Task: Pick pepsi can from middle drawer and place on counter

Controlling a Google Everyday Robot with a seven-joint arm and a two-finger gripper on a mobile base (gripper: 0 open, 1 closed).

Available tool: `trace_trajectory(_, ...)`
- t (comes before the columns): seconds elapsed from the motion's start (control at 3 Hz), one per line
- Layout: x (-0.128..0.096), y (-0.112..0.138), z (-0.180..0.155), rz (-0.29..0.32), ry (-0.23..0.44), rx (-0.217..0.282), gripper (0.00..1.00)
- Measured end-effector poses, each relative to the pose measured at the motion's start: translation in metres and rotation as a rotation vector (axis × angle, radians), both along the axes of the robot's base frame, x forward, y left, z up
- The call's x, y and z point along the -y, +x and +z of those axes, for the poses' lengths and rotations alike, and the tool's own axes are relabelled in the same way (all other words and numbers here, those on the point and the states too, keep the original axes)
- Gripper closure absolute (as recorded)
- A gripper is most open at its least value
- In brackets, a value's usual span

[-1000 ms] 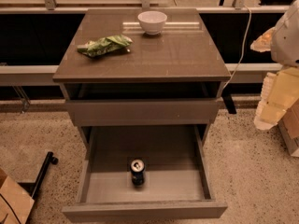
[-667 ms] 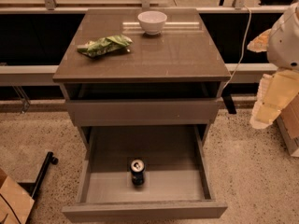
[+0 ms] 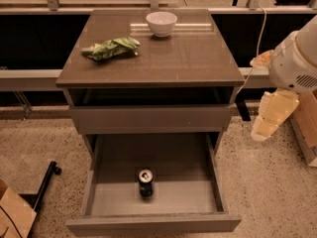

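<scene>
The floor [image 3: 270, 187] is speckled stone, and a brown-grey cabinet stands on it. On its worktop [image 3: 190, 58] I see a white bowl [image 3: 161, 23] at the far edge and a green bag [image 3: 111, 48] to the left. The drawer [image 3: 185, 195] is pulled out toward the near side. The can [image 3: 145, 182] stands upright on the drawer's floor, near its front and about in the middle. My fingers [image 3: 262, 129] hang to the right of the cabinet, above the floor and well apart from the can. They are fully open.
</scene>
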State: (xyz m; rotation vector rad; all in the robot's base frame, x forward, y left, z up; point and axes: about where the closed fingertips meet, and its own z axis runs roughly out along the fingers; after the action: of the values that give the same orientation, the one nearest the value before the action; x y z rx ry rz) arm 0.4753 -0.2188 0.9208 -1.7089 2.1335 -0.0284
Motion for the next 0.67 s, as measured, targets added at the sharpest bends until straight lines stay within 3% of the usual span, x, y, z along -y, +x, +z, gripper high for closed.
trace_trajectory(0.33,0.000,0.001,0.004,-0.004,-0.032,-0.003,0.00)
trace_trajectory(0.67,-0.001,-0.009,-0.012,-0.050,0.017,-0.031,0.00)
